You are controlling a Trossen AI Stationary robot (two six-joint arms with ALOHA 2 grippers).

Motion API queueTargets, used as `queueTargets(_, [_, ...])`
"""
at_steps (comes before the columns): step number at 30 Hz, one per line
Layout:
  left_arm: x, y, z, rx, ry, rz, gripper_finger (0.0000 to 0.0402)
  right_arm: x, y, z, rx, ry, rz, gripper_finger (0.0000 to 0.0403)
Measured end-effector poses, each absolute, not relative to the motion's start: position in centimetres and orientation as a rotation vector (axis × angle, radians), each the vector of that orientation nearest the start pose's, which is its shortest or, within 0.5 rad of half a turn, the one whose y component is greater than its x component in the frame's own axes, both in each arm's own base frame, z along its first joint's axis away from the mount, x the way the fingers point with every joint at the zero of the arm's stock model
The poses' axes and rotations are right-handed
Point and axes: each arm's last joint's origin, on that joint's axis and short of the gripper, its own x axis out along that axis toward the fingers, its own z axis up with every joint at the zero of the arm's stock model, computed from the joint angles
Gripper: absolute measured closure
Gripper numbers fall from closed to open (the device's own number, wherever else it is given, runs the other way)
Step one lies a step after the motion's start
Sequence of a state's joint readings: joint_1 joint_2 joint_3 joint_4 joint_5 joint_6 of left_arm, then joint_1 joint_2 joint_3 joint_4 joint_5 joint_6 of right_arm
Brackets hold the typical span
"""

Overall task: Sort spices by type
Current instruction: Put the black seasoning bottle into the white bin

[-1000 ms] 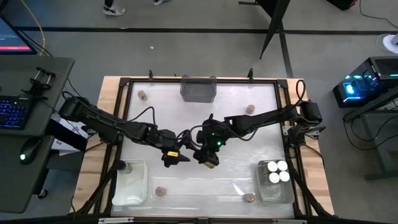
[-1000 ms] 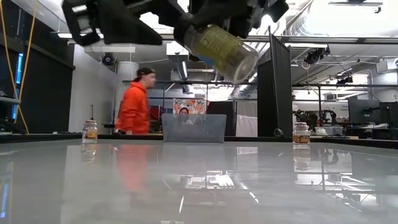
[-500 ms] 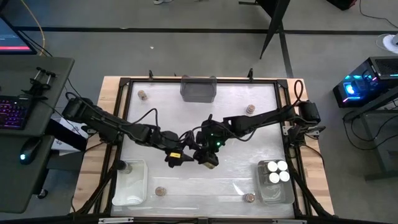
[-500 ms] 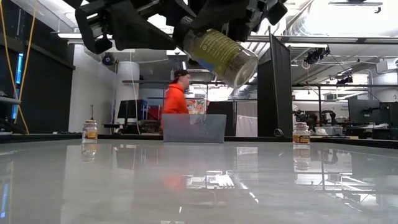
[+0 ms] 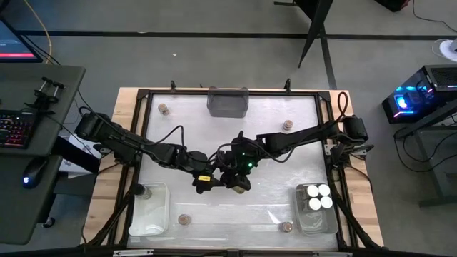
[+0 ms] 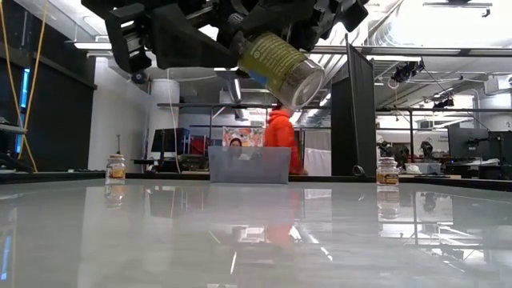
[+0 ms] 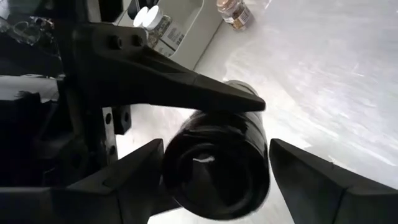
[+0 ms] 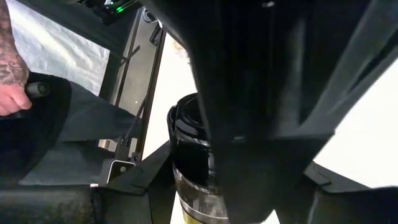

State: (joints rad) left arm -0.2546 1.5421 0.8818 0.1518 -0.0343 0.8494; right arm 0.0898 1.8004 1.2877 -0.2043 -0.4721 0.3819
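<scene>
Mid-table handover: the right gripper (image 5: pixel 238 180) holds a dark-lidded jar (image 6: pixel 282 68) tilted in the air above the table (image 5: pixel 278 153), jaws clamped on its body, while the left gripper (image 5: pixel 207 181) meets it with fingers (image 7: pixel 317 186) spread either side of the lid, not touching. Four white-lidded jars (image 5: pixel 317 197) stand in the bin (image 5: pixel 314 223) near the right arm; cork-topped jars (image 5: pixel 287 126) stand apart round the table's edges

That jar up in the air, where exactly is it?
The jar hangs tilted above the table's middle, gripped by the right claw, with the left claw open around its dark lid.
</scene>
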Motion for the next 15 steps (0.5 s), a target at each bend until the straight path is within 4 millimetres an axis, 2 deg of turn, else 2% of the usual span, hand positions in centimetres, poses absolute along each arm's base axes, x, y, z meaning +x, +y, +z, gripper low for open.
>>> queueTargets(4, [31.68, -8.14, 21.73, 0.898, 0.386, -0.419, 0.0153, 39.07, 4.84, 23.11, 0.492, 0.811, 0.397, 0.0208])
queueTargets(11, [31.66, -8.15, 21.70, 0.890, 0.391, -0.423, 0.0235, 39.06, 4.85, 23.06, 0.474, 0.809, 0.404, 0.0208])
queueTargets(15, [31.62, -8.14, 21.67, 0.873, 0.405, -0.407, 0.0235, 39.08, 4.73, 23.06, 0.525, 0.820, 0.381, 0.0208])
